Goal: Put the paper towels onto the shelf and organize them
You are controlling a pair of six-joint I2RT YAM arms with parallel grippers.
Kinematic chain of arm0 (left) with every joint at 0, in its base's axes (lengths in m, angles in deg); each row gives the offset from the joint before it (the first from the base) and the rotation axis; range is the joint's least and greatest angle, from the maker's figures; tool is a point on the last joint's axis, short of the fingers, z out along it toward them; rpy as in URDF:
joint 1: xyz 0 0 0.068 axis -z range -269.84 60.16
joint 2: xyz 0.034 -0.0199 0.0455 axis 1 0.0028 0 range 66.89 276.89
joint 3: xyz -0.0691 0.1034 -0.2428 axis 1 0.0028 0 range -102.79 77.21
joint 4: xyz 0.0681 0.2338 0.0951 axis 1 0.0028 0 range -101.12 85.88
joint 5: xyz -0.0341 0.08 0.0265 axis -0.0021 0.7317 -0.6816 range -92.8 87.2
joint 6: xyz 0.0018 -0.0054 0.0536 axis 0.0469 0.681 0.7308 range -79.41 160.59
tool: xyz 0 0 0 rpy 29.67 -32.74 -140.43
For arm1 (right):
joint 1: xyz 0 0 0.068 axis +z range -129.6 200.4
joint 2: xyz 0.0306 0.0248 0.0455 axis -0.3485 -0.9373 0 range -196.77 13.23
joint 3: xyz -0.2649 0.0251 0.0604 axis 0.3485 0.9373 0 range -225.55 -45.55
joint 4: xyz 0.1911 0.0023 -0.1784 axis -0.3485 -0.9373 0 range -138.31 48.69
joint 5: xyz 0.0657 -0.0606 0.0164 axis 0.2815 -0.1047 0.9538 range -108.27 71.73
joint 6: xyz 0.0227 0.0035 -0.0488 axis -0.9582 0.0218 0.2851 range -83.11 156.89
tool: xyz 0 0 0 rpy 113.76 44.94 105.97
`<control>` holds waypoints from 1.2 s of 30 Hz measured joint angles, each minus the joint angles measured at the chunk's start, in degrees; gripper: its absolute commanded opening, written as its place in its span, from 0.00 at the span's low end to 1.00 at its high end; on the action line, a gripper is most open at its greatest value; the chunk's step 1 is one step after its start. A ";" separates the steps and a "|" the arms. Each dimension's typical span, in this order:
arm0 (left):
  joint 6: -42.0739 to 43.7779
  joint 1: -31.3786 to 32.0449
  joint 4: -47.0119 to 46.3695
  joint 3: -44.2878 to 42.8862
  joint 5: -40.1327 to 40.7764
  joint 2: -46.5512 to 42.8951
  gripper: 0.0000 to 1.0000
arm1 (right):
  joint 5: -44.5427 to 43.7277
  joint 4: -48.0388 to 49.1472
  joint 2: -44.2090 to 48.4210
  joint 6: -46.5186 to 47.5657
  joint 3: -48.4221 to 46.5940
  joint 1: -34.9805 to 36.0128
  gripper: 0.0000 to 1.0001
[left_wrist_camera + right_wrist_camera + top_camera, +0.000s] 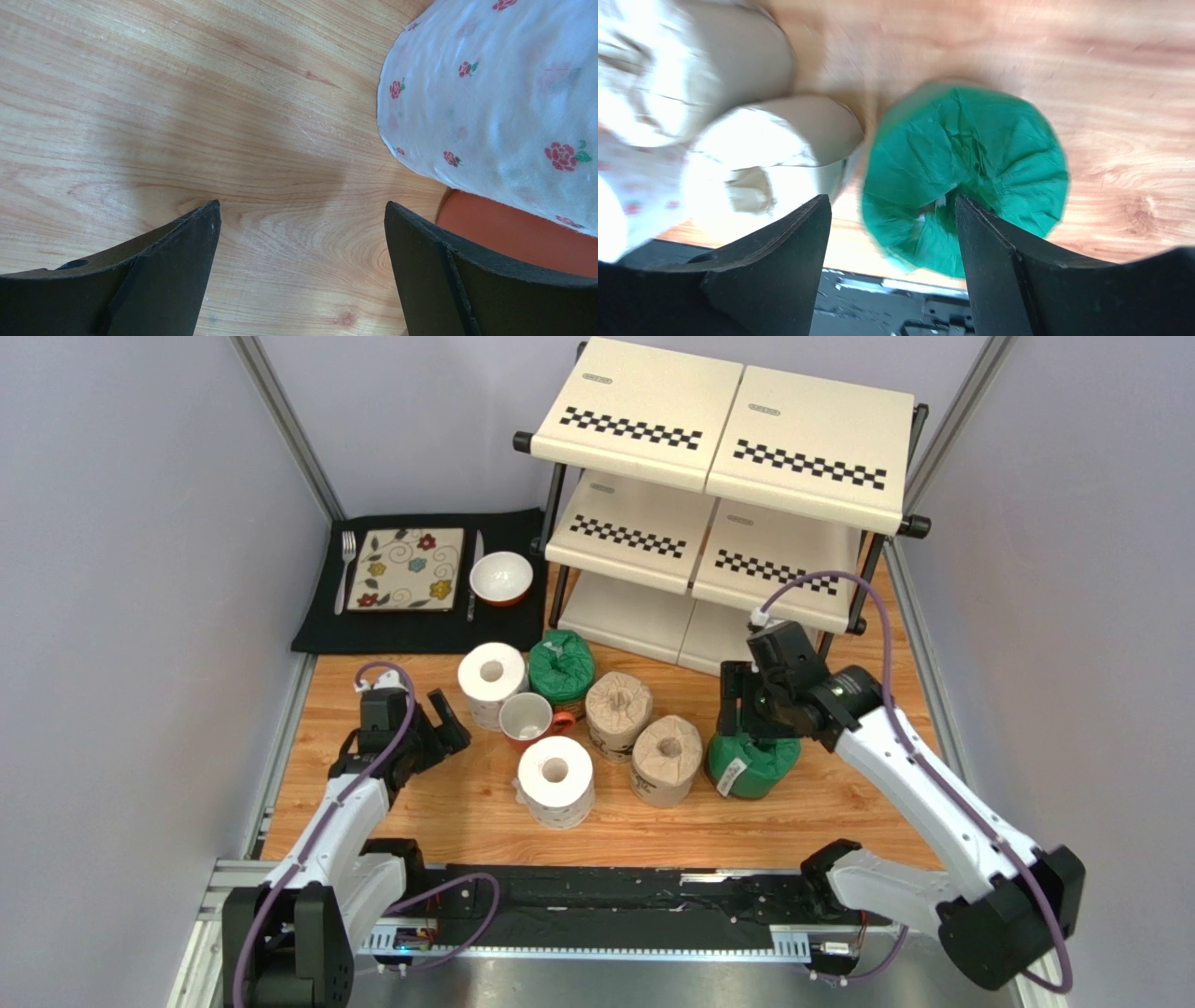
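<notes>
Directly below the wide-spread right hand [891, 210] stands a green roll [962, 150].

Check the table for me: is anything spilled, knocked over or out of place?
Nothing looks spilled or damaged. One oddity: the mug sits in the middle of the paper towel rolls, away from the placemat that holds the plate and bowl.

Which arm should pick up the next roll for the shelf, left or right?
Right. The right gripper hangs open over the green roll, one finger above its middle and the other off its edge, and the shelf stands on that arm's side. The left gripper is open over the table beside a white roll, farther from the shelf.
</notes>
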State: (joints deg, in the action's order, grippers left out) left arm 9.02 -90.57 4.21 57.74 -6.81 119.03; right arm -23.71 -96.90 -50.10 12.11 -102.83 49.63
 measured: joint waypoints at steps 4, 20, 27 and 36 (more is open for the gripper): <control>0.00 -0.02 0.02 -0.07 0.00 0.11 0.95 | -2.69 0.00 7.67 -2.25 -1.25 0.00 0.69; 0.00 -0.02 -0.17 -0.11 -0.09 0.37 0.95 | -13.94 -7.04 10.99 -19.02 5.51 -5.05 0.73; 0.00 -0.04 -0.17 -0.11 -0.20 0.37 0.95 | -12.35 -5.79 11.69 -21.16 8.61 -6.29 0.71; 0.02 -0.04 -0.15 -0.13 -0.22 0.37 0.95 | -7.74 -0.76 12.92 -22.49 16.11 -11.39 0.64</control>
State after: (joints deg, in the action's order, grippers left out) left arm 9.04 -90.61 4.06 57.61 -7.03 119.40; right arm -31.44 -97.67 -37.18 -10.38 -86.72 38.24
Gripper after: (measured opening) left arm 0.953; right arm 0.664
